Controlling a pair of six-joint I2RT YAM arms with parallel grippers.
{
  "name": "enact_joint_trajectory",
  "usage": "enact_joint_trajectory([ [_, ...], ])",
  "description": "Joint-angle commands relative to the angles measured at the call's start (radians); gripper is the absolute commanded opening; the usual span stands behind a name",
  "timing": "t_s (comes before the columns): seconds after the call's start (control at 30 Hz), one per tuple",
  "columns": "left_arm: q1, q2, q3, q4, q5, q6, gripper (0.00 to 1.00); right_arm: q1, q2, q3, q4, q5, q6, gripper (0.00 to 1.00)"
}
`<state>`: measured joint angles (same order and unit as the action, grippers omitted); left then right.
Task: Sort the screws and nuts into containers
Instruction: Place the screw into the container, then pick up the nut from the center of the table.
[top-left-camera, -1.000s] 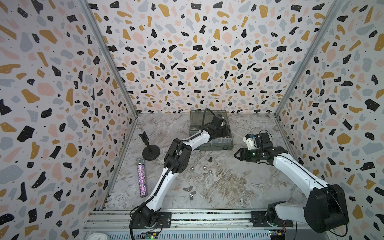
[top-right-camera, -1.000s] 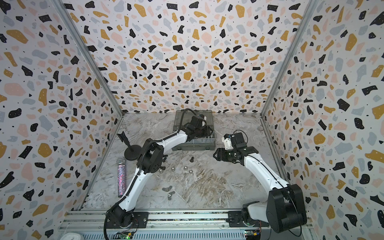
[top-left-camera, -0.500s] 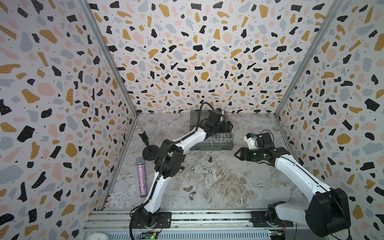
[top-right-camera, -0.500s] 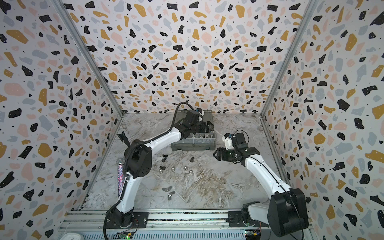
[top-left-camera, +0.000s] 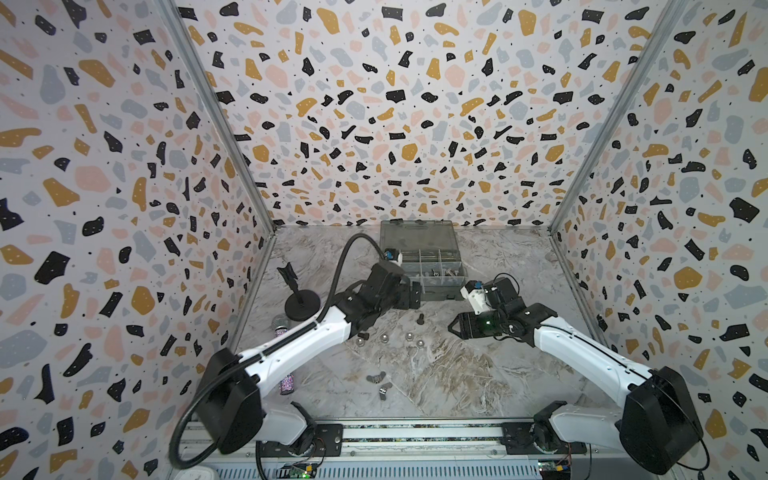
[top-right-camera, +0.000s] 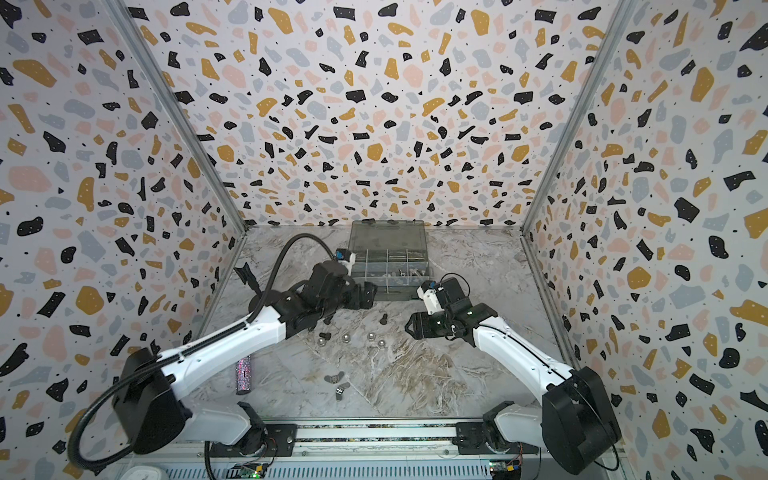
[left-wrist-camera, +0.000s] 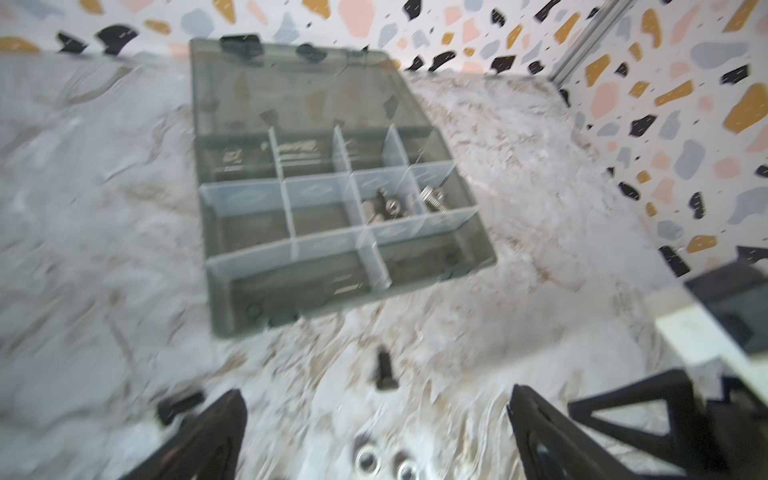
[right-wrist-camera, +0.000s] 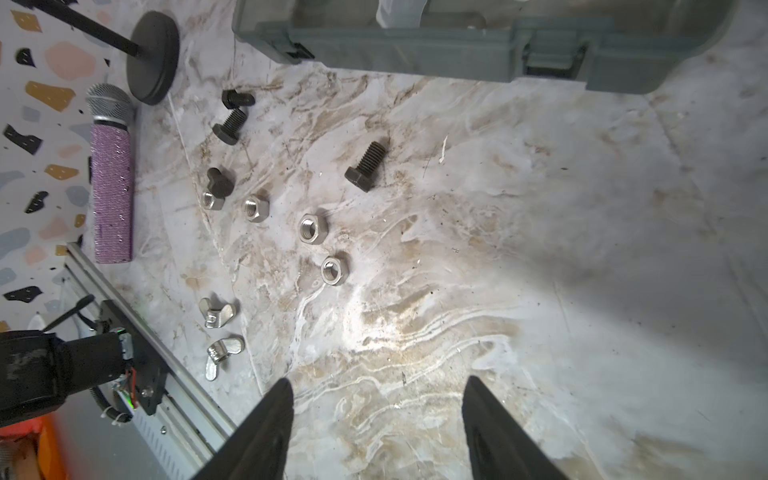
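A marbled counter (top-left-camera: 457, 374) carries a grey organizer box (top-left-camera: 440, 291) at the back. Its lid is open and its containers (left-wrist-camera: 324, 195) are walled by pale partitions. The left claw (top-left-camera: 410, 296) hangs just in front of the box, jaws wide apart and empty. The right claw (right-wrist-camera: 378, 384) hovers over bare counter, jaws apart with nothing between them. A purple microphone (right-wrist-camera: 112, 187) lies at the left, beside a black stand (right-wrist-camera: 151, 62). Four black screws (right-wrist-camera: 368, 166) lie loose before the box. A silver screw (left-wrist-camera: 432, 199) rests in a middle-row compartment, with blurred silver pieces in the one beside it. Four silver nuts (right-wrist-camera: 313, 228) lie near the black screws, and two wing nuts (right-wrist-camera: 216, 313) are nearer the front.
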<state>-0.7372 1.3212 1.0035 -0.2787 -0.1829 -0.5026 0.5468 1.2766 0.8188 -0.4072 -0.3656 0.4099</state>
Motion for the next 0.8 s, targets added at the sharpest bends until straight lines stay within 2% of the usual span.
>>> enact_joint_trajectory([
  [0.0, -0.015, -0.144, -0.121, -0.048, -0.089, -0.06, 1.0, 0.067, 0.047, 0.034, 0.016, 0.054, 0.019, 0.67],
  [0.1, -0.024, -0.261, -0.212, -0.061, -0.089, -0.097, 1.0, 0.119, 0.108, 0.061, 0.018, 0.081, 0.024, 0.66],
  [0.27, -0.03, -0.368, -0.288, -0.087, -0.083, -0.122, 1.0, 0.176, 0.2, 0.107, 0.027, 0.102, 0.036, 0.67],
  [0.57, -0.031, -0.358, -0.332, -0.08, -0.104, -0.108, 1.0, 0.192, 0.291, 0.214, -0.016, 0.158, 0.014, 0.68],
  [0.77, -0.032, -0.359, -0.327, -0.066, -0.117, -0.107, 1.0, 0.194, 0.37, 0.27, -0.033, 0.161, -0.004, 0.62],
])
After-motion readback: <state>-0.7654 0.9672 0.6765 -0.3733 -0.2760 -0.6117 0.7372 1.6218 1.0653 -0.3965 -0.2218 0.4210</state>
